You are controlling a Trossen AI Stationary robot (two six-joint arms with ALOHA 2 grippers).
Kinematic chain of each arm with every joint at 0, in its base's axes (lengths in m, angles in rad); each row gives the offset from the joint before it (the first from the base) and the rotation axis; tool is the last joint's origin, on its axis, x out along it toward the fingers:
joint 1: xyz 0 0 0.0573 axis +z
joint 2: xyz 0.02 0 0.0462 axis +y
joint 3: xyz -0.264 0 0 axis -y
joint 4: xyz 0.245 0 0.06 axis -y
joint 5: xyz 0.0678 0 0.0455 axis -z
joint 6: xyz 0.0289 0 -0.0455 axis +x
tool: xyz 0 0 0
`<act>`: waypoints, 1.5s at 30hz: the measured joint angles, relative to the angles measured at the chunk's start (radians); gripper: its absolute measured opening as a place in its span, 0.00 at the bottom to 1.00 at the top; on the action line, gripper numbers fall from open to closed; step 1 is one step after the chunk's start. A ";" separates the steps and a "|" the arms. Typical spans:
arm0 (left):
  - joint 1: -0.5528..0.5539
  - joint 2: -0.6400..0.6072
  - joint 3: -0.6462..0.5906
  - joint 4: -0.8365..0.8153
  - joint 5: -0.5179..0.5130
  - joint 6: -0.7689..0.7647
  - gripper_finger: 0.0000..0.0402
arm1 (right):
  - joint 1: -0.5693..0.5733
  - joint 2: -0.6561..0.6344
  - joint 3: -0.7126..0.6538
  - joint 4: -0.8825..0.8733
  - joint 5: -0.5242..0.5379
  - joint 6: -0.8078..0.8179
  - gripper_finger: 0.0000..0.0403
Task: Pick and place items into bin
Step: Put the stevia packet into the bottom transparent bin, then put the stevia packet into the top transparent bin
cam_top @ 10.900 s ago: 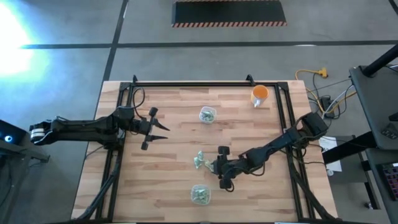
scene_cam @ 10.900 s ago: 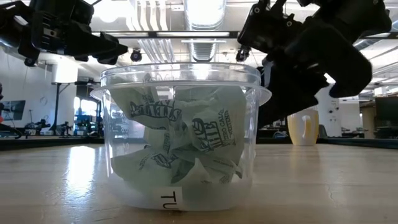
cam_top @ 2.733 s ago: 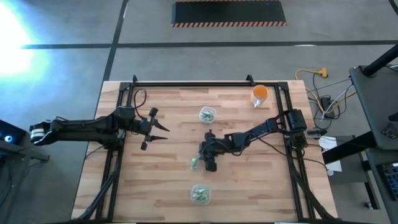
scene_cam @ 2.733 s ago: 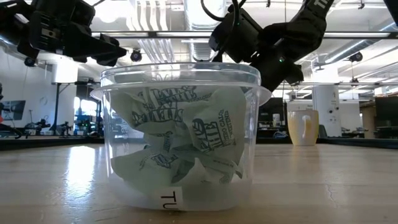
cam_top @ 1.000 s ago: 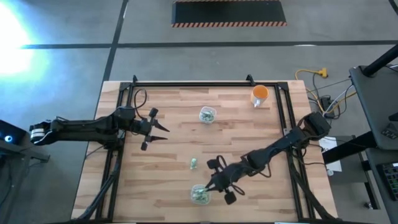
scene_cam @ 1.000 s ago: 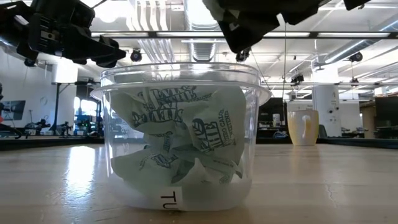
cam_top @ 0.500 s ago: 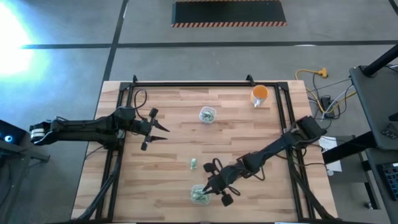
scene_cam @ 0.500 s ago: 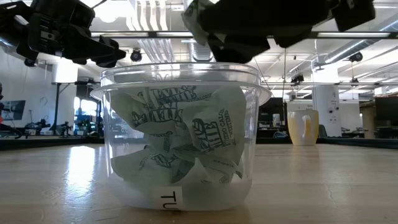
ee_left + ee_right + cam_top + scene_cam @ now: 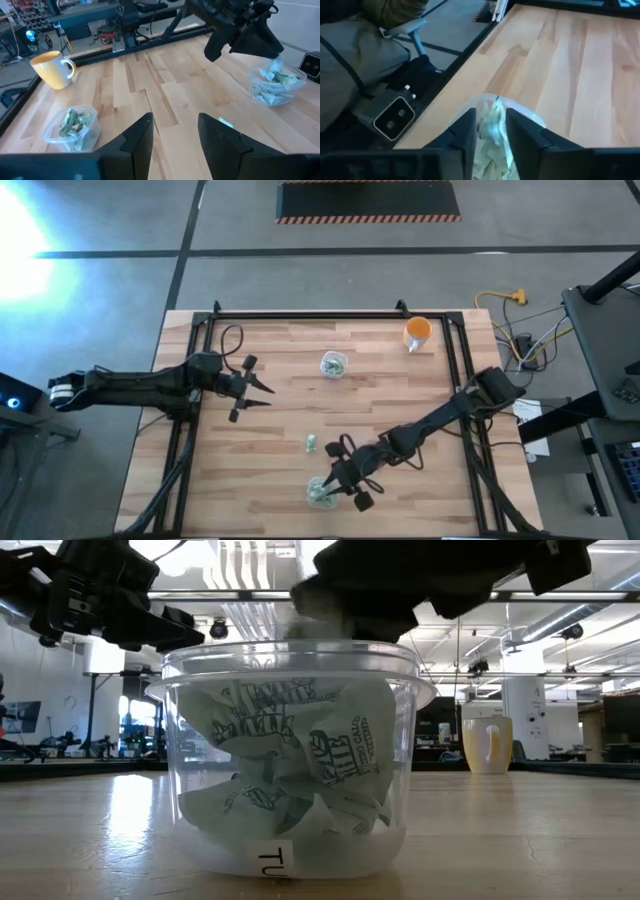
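**Q:** Items (image 9: pixel 290 765) are seen where?

**A:** Most are heaped inside the clear bin (image 9: pixel 321 493) near the table's front edge. One piece (image 9: pixel 491 122) is seen between the right gripper (image 9: pixel 335 484) fingers directly over the bin's rim; the fingers are parted only narrowly, and whether it is gripped cannot be told. Another piece (image 9: pixel 311 443) lies loose on the table (image 9: pixel 280 470), apart from the bin.

**Q:** And the left gripper (image 9: pixel 252 388)?

**A:** It is held partly open, with nothing in it, over the table's left side.
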 joint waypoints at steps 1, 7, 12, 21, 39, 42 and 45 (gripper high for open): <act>0.000 0.005 0.000 0.000 0.000 0.000 0.35 | 0.000 0.002 0.000 -0.001 0.000 0.001 0.25; 0.000 0.037 0.002 0.029 0.000 0.001 0.35 | 0.000 0.001 0.000 0.002 -0.064 0.004 0.37; 0.000 0.065 0.003 0.030 0.000 0.001 0.35 | 0.000 -0.013 0.024 -0.001 -0.079 -0.029 0.41; -0.013 0.194 0.003 0.058 0.268 0.033 0.35 | 0.001 -0.056 0.113 -0.343 0.040 0.008 0.38; -0.109 0.552 0.036 0.374 0.284 0.035 0.35 | 0.003 -0.112 0.117 -0.617 0.256 0.094 0.30; -0.136 0.616 0.034 0.451 0.265 0.054 0.35 | 0.004 -0.122 0.115 -0.694 0.331 0.137 0.29; -0.186 0.683 0.034 0.538 0.187 0.089 0.35 | 0.006 -0.130 0.114 -0.741 0.377 0.170 0.28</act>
